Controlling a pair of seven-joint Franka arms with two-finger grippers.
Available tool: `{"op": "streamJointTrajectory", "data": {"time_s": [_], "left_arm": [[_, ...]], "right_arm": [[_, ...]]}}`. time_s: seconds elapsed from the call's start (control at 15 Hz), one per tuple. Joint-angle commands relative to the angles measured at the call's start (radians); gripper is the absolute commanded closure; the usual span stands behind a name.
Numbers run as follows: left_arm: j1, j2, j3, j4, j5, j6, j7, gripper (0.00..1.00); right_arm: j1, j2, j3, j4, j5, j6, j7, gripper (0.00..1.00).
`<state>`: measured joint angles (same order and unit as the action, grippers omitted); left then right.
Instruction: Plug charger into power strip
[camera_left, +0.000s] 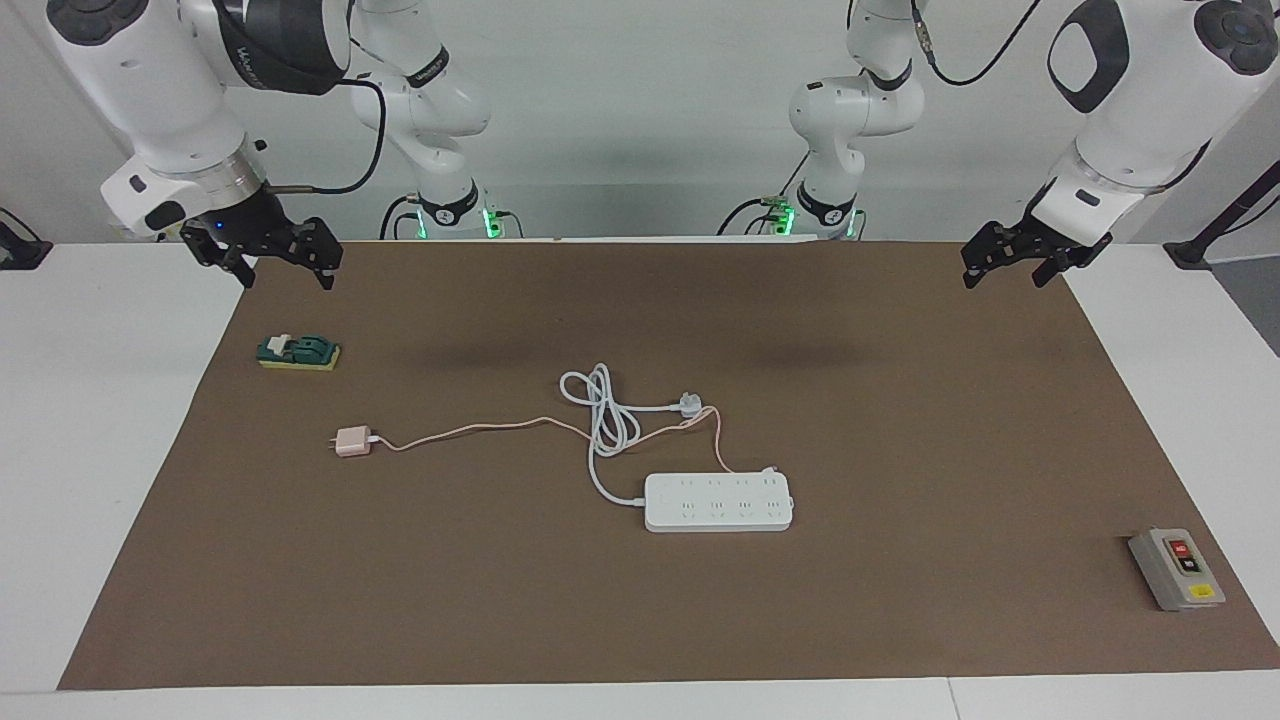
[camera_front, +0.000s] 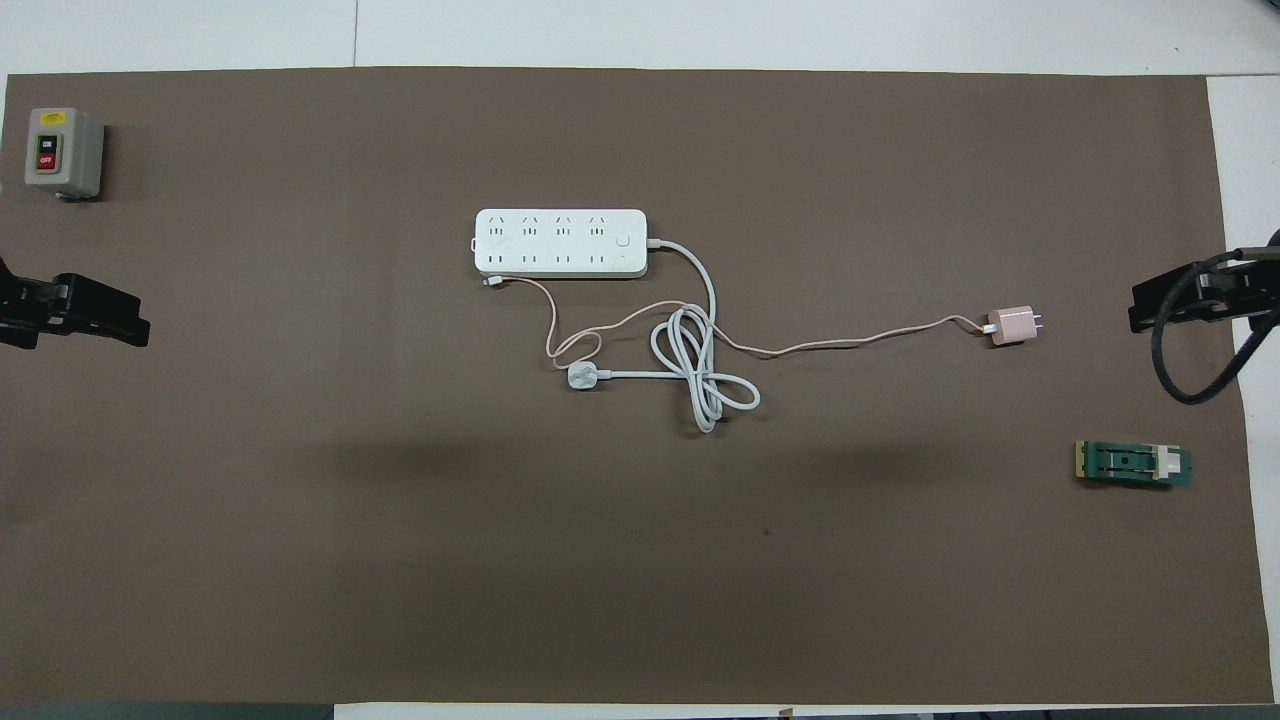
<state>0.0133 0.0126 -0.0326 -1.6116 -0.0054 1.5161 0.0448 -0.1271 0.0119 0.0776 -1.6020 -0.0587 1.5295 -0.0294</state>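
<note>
The charger (camera_left: 352, 441) (camera_front: 1012, 325), a small pale-pink cube, lies on the brown mat toward the right arm's end. Its thin pink cable trails to the power strip (camera_left: 718, 502) (camera_front: 560, 243), a flat white bar with two rows of outlets lying mid-table, farther from the robots than the charger. My right gripper (camera_left: 285, 268) (camera_front: 1165, 305) hangs open and empty over the mat's edge at its own end. At the other end my left gripper (camera_left: 1008, 272) (camera_front: 100, 315) also hangs open, holding nothing. Both arms wait, well apart from the charger and the strip.
The strip's thick white cord loops to a white three-pin plug (camera_left: 688, 403) (camera_front: 581, 376) lying nearer to the robots than the strip. A green knife switch (camera_left: 298, 352) (camera_front: 1133, 464) sits below my right gripper. A grey button box (camera_left: 1176, 569) (camera_front: 63, 152) stands at the left arm's end.
</note>
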Motion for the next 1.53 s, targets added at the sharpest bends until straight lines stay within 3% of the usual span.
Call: {"op": "streamJointTrajectory", "data": {"time_s": [0.0, 0.73, 1.06, 1.33, 1.46], "left_arm": [[0.002, -0.019, 0.002, -0.021, -0.004, 0.015, -0.006, 0.0], [0.002, -0.019, 0.002, -0.021, -0.004, 0.015, -0.006, 0.0], [0.002, -0.02, 0.002, -0.021, -0.004, 0.015, -0.006, 0.0], [0.002, -0.019, 0.002, -0.021, -0.004, 0.015, -0.006, 0.0], [0.002, -0.019, 0.002, -0.021, -0.004, 0.015, -0.006, 0.0]], "right_arm": [[-0.006, -0.006, 0.005, -0.006, 0.014, 0.008, 0.008, 0.0], [-0.005, -0.021, 0.007, -0.015, 0.017, 0.006, 0.02, 0.0], [-0.097, 0.005, -0.004, -0.05, 0.152, 0.003, 0.201, 0.0], [-0.199, 0.101, -0.006, -0.07, 0.272, 0.014, 0.365, 0.0], [-0.262, 0.141, -0.006, -0.128, 0.367, 0.07, 0.472, 0.0]]}}
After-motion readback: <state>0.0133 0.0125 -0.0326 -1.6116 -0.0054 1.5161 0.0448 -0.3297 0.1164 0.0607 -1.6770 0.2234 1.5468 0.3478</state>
